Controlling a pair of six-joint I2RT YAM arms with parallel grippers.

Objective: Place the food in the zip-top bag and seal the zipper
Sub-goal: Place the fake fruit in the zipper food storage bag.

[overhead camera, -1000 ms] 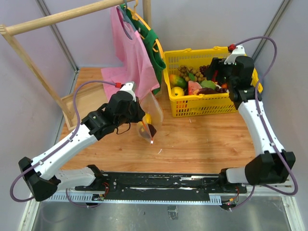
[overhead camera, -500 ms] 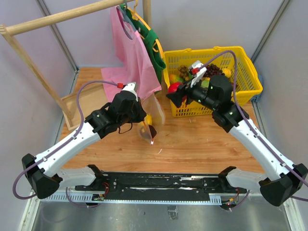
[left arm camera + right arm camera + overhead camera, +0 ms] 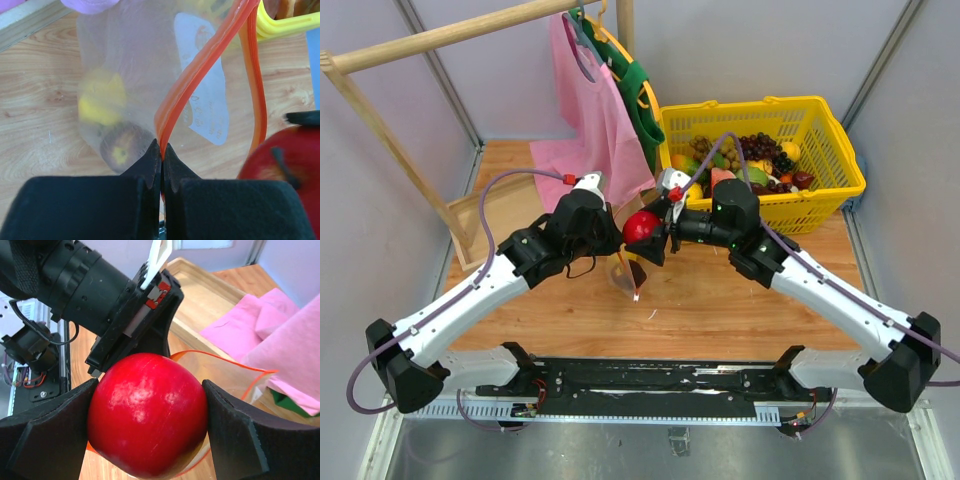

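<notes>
My left gripper (image 3: 618, 250) is shut on the red-orange zipper strip (image 3: 197, 75) of the clear zip-top bag (image 3: 135, 70) and holds its mouth open above the wooden table. Inside the bag lie a yellow piece (image 3: 100, 100) and a brownish round fruit (image 3: 120, 150). My right gripper (image 3: 645, 232) is shut on a red apple-like fruit (image 3: 149, 412), also in the top view (image 3: 640, 226) and left wrist view (image 3: 285, 165). It holds the fruit right at the open bag mouth (image 3: 225, 375), beside my left gripper.
A yellow basket (image 3: 820, 195) with grapes and more toy produce stands at the back right. Pink (image 3: 600, 120) and green (image 3: 645, 100) garments hang from a wooden rack (image 3: 440, 35) at the back left. A wooden tray edge (image 3: 470, 225) lies at the left.
My right arm swung left from the basket, carrying the red fruit to the bag mouth. My left gripper kept holding the zipper strip in place.
</notes>
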